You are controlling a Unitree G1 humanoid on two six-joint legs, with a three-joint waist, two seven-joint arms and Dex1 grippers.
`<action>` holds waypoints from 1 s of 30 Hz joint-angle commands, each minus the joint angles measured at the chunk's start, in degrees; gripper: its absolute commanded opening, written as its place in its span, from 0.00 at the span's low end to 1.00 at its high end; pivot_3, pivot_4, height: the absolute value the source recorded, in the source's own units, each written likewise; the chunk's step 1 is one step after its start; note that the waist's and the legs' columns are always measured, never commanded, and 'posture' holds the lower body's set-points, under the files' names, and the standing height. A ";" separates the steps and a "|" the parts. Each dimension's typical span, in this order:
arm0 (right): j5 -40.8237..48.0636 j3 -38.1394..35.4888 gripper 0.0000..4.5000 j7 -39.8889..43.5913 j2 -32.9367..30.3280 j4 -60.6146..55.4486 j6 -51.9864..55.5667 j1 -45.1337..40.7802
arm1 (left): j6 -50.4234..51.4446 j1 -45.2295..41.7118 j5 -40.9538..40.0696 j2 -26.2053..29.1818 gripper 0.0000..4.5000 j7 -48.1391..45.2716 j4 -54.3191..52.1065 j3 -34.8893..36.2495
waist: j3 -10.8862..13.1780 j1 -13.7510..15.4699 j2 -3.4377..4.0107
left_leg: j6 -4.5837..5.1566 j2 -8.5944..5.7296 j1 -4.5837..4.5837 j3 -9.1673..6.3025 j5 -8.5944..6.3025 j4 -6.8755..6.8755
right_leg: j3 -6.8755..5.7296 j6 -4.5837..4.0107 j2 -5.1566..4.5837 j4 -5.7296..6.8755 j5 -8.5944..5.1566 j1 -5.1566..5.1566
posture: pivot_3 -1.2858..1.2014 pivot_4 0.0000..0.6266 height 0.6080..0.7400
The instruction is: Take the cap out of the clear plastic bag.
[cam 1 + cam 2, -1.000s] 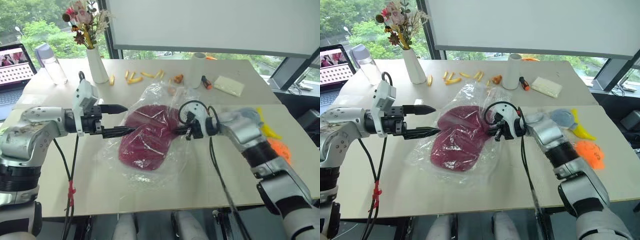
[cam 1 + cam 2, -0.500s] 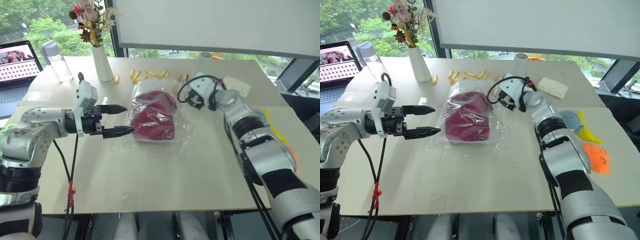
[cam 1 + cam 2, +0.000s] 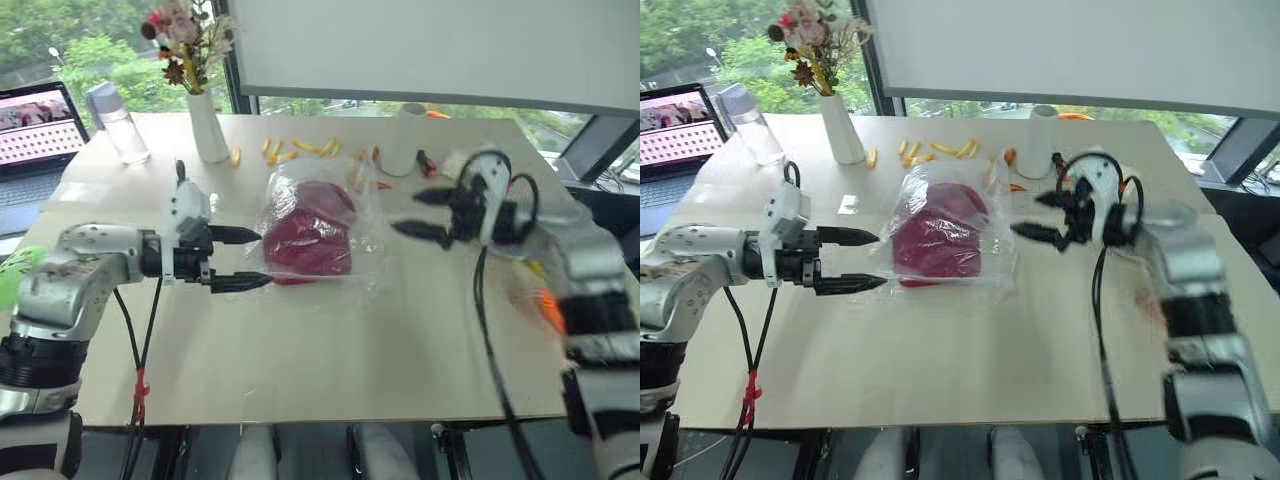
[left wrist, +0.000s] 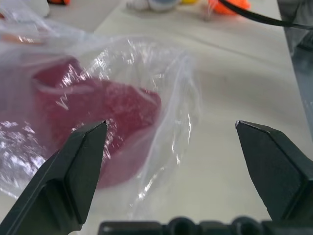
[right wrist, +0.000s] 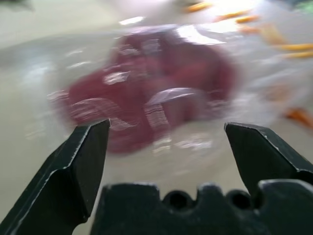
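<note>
Two grippers, one on each side of the clear plastic bag (image 3: 945, 225), both with jaws spread wide and empty. Left gripper (image 3: 862, 260) just beside the bag's left edge, lower finger close to the plastic, contact not certain; right gripper (image 3: 1040, 215) a little apart from the right edge, pointing back toward the bag. Probably placed like this to come at the bag from two sides: one to pin or pinch the film, the other to go for what is inside.

Cap (image 3: 938, 238) fully enclosed in the bag, near the middle of the table (image 3: 940, 350), lying as a rounded maroon lump under glossy wrinkles. Not yet taken out, so the task looks near its beginning; an opening in the bag must be found first, and cannot be told from these pictures which side has it.

Behind the bag: white vase (image 3: 844, 132) with flowers, scattered yellow pieces (image 3: 940, 150), a white cup (image 3: 1042, 140); a bottle (image 3: 748, 122) and a laptop (image 3: 678, 125) at far left.

Head views give the whole layout and both arms at once, but little detail of the film. Left wrist view much closer: loose empty plastic (image 4: 166, 122) spreading past the cap (image 4: 93, 117) onto the table, thin and crinkled, likely slippery to pinch, with one finger (image 4: 73, 171) nearly against it. Right wrist view blurred, yet good for showing the cap (image 5: 151, 98) framed between that arm's own spread fingers (image 5: 83, 161), so roughly aimed at the target.
</note>
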 commanded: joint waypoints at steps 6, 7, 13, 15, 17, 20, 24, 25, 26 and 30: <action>8.85 -0.87 1.00 3.34 -6.07 -20.38 10.61 4.03 | -9.58 -2.24 9.20 1.16 1.00 -4.12 2.39 -6.59 | -0.01 0.48 -0.01 | -0.02 0.02 0.44 0.06 -0.01 0.17 | 0.06 -0.22 -0.04 -0.04 -0.17 0.36 | 0.52 0.24 0.92; 8.58 -0.76 1.00 3.13 -6.40 -20.80 10.71 4.06 | -11.13 -2.20 10.77 0.86 1.00 -3.91 3.12 -7.55 | -0.01 0.57 -0.01 | -0.01 0.02 0.45 0.06 -0.01 0.17 | 0.06 -0.24 -0.03 -0.05 -0.18 0.37 | 0.52 0.24 0.92; 8.35 -1.59 1.00 1.25 -7.10 -21.66 11.59 3.99 | -20.14 -2.93 18.59 -3.24 1.00 -1.67 8.02 -12.11 | -0.01 0.73 -0.01 | 0.01 0.01 0.18 0.07 0.00 0.17 | 0.07 0.04 -0.02 -0.03 -0.02 0.16 | 0.52 0.24 0.92; 9.06 -1.94 1.00 0.89 -7.29 -22.34 12.23 4.35 | -22.38 -3.60 19.53 -6.76 1.00 0.49 9.20 -12.32 | -0.01 0.79 -0.02 | 0.01 0.00 0.14 0.06 0.00 0.19 | 0.07 0.10 -0.02 -0.03 0.02 0.16 | 0.52 0.24 0.92; 10.09 -2.30 1.00 0.33 -7.23 -23.38 13.11 4.68 | -25.91 -3.71 21.36 -9.77 1.00 1.82 10.19 -13.28 | -0.01 0.80 -0.02 | 0.01 0.01 0.06 0.04 0.00 0.28 | 0.06 0.12 -0.01 -0.02 0.03 0.14 | 0.52 0.24 0.92; 10.95 -2.72 1.00 -0.85 -7.04 -24.35 14.10 4.91 | -31.10 -4.93 24.40 -13.26 0.87 4.45 13.51 -13.68 | -0.01 0.84 -0.02 | 0.01 0.01 -0.03 0.02 0.00 0.48 | 0.06 0.18 0.00 0.01 0.07 0.13 | 0.52 0.24 0.92; 12.46 -3.40 1.00 -1.98 -6.80 -25.58 15.72 5.82 | -35.37 -7.93 24.47 -16.90 0.64 6.06 17.02 -12.53 | -0.01 0.77 -0.02 | 0.03 0.01 -0.06 0.00 -0.01 0.69 | 0.06 0.26 -0.01 0.01 0.09 0.18 | 0.52 0.24 0.92; 13.10 -3.59 1.00 -2.32 -6.67 -25.88 16.18 6.12 | -37.13 -8.80 24.75 -17.56 0.58 6.43 18.12 -12.31 | -0.01 0.80 -0.02 | 0.03 0.01 -0.06 0.00 -0.01 0.70 | 0.06 0.26 -0.01 0.01 0.09 0.20 | 0.52 0.24 0.92; 14.09 -3.82 1.00 -3.00 -6.25 -26.24 16.96 6.53 | -39.20 -9.65 25.05 -18.33 0.51 6.97 19.15 -12.11 | -0.01 0.81 -0.02 | 0.03 0.01 -0.06 0.00 -0.01 0.70 | 0.06 0.26 -0.01 0.00 0.09 0.20 | 0.52 0.24 0.92; 16.22 -3.31 1.00 -7.99 -3.15 -26.75 20.73 8.18 | -44.93 -11.91 25.22 -21.29 0.20 8.89 21.74 -11.58 | -0.02 0.88 -0.03 | 0.06 0.00 -0.07 -0.01 -0.03 0.70 | 0.06 0.11 -0.02 0.00 0.20 0.23 | 0.52 0.24 0.92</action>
